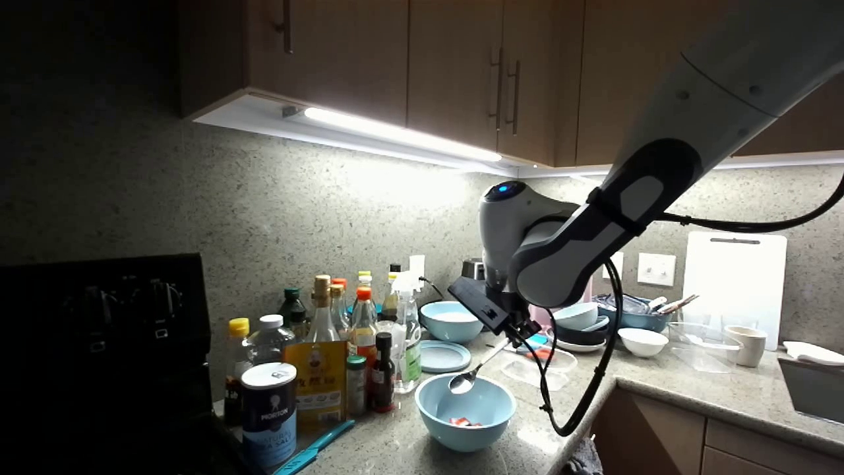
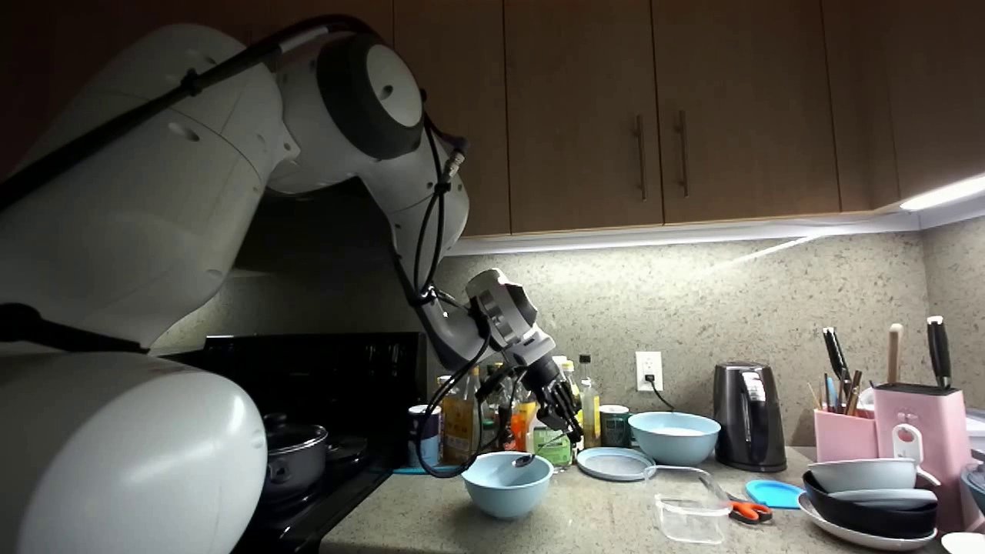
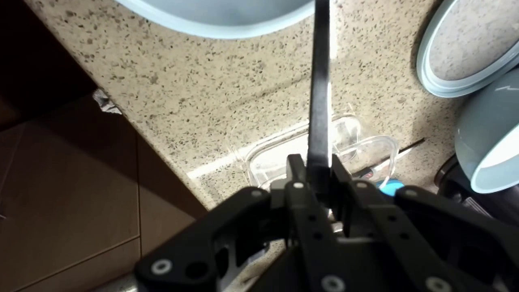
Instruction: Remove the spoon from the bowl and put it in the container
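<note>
Metal spoon (image 1: pixel 465 380) tilted at the rim of the bowl (image 1: pixel 461 439)
Our gripper (image 3: pixel 319 168) pinches its handle — we see the container (image 2: pixel 692 527) on the counter (image 2: pixel 431 523).

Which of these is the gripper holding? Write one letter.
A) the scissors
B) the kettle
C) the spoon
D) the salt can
C, since the wrist view shows the spoon clamped by its handle in the gripper.
</note>
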Controlling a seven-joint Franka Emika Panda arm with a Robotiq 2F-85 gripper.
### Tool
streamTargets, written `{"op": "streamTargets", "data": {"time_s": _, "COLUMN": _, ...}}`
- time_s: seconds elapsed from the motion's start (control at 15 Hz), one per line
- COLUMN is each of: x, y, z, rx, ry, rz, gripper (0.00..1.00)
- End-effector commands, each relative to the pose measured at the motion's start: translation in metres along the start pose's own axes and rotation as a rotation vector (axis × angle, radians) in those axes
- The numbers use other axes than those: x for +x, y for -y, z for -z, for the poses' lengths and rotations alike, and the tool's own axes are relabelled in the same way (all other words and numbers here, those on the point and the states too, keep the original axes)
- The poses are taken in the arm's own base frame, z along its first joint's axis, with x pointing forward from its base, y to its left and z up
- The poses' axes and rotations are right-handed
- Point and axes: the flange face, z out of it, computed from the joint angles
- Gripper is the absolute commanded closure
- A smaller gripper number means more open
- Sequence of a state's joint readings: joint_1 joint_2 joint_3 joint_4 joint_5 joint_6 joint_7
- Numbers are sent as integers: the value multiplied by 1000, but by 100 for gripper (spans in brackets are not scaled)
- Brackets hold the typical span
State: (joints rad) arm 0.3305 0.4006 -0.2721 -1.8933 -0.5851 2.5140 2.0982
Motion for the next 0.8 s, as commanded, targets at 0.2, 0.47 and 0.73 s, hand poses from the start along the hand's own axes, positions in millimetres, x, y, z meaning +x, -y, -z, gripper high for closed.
{"op": "streamTargets", "data": {"time_s": 0.2, "x": 43, "y": -11, "z": 16, "rx": 37, "ry": -70, "rz": -272, "gripper": 96}}
{"op": "streamTargets", "data": {"time_s": 0.47, "x": 63, "y": -41, "z": 13, "rx": -60, "ry": -130, "rz": -444, "gripper": 96}}
{"op": "streamTargets", "data": {"time_s": 0.73, "x": 64, "y": -59, "z": 9, "rx": -106, "ry": -138, "rz": -535, "gripper": 96}}
